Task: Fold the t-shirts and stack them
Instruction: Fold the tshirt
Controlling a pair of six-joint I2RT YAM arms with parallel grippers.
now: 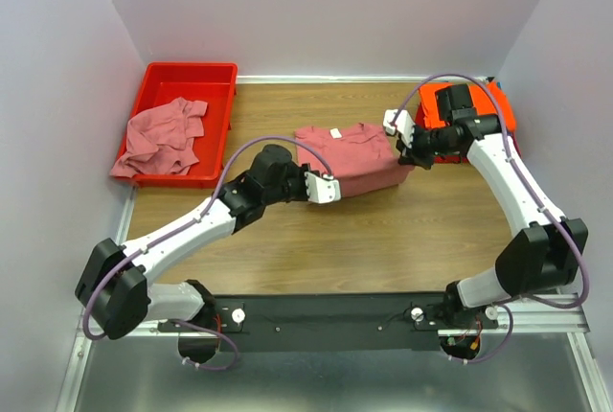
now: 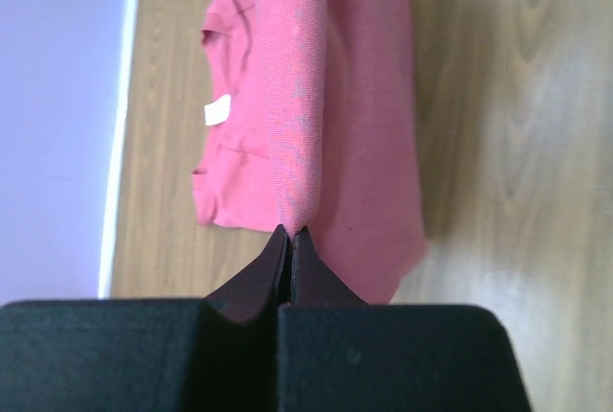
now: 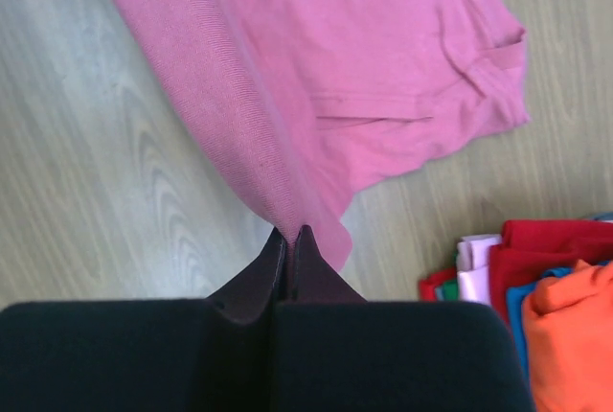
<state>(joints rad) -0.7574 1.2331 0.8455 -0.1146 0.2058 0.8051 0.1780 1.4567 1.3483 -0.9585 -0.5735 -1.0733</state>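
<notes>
your left gripper (image 2: 290,232) is clamped on one end of the pink shirt (image 1: 352,158), your right gripper (image 3: 289,232) on the other. the shirt lies around the tabletop's (image 1: 383,240) middle, a little toward the far edge.

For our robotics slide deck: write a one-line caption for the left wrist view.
Left tool shut on a fold of the rose-pink t-shirt, white neck tag showing, over the table.

A: Where is the top view?
B: High above the near edge of the bench (image 1: 383,230), looking down and away across all of it.
A: The wrist views?
B: One sits right behind the left hand (image 2: 290,233), one behind the right hand (image 3: 290,232), each very close, facing along it toward the bench. All three share the pink shirt (image 1: 350,158).
</notes>
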